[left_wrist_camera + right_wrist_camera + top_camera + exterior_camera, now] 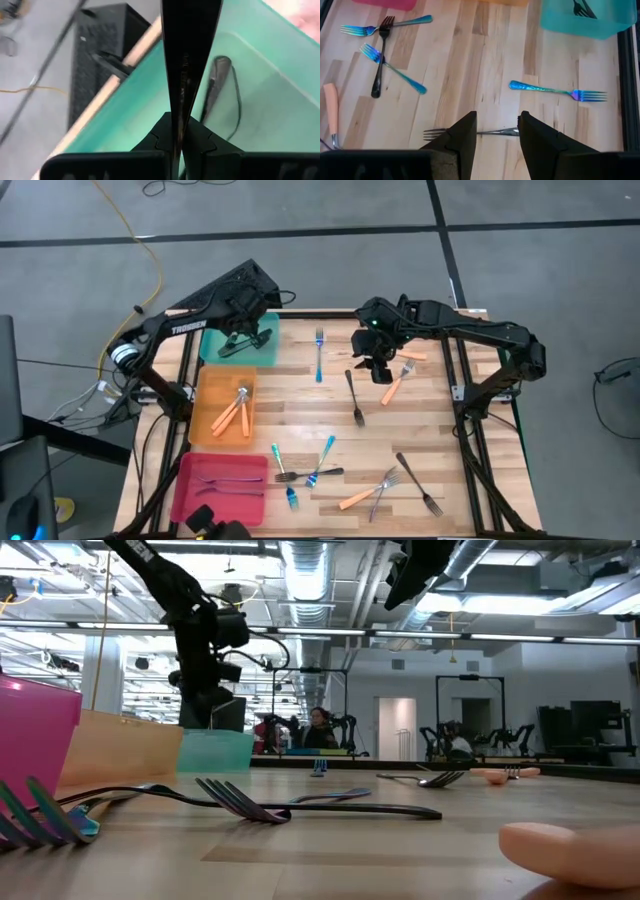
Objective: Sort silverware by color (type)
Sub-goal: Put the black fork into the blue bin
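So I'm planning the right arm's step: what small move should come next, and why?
Probably lower the right gripper straight down onto the dark fork. Its fingers are open and empty, and the fork lies flat on the table right under the gap. The left gripper, shut, is over the teal tray.

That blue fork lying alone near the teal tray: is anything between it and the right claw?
No, only bare wood. In the right wrist view, the blue fork lies beyond the open right gripper, under which a dark fork lies.
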You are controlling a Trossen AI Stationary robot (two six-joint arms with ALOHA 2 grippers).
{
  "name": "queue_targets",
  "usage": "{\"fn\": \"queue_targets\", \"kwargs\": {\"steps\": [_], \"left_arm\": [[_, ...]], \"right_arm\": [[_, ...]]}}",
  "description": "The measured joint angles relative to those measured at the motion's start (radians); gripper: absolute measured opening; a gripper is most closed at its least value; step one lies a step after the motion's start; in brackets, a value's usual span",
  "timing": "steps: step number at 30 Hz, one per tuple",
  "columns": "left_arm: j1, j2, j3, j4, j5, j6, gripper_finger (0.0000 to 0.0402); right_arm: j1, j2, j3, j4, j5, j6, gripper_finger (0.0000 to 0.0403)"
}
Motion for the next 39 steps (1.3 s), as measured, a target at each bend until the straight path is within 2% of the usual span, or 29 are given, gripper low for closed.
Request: {"fn": "queue_targets", "kwargs": {"steps": [10, 14, 18, 28, 39], "left_arm": [[0.062, 0.001, 0.0, -0.021, 0.021, 0.123, 0.0], [0.061, 0.001, 0.0, -0.022, 0.002, 0.153, 0.0], [0.059, 0.001, 0.0, -0.02, 0.027, 0.193, 0.0], [0.059, 0.006, 0.0, -0.104, 0.062, 0.252, 0.0], [0.046, 0.1, -0.001, -0.097, 0.092, 0.238, 0.0]], "right_arm": [[0.0, 0.0, 0.0, 0.0, -0.001, -0.001, 0.0164], [0.0, 0.0, 0.0, 0.0, -0.003, -0.001, 0.0164], [0.0, 0.0, 0.0, 0.0, -0.003, -0.001, 0.0164], [0.0, 0.0, 0.0, 0.001, -0.003, -0.002, 0.0164], [0.0, 0.001, 0.0, 0.0, -0.003, -0.002, 0.0164]]}}
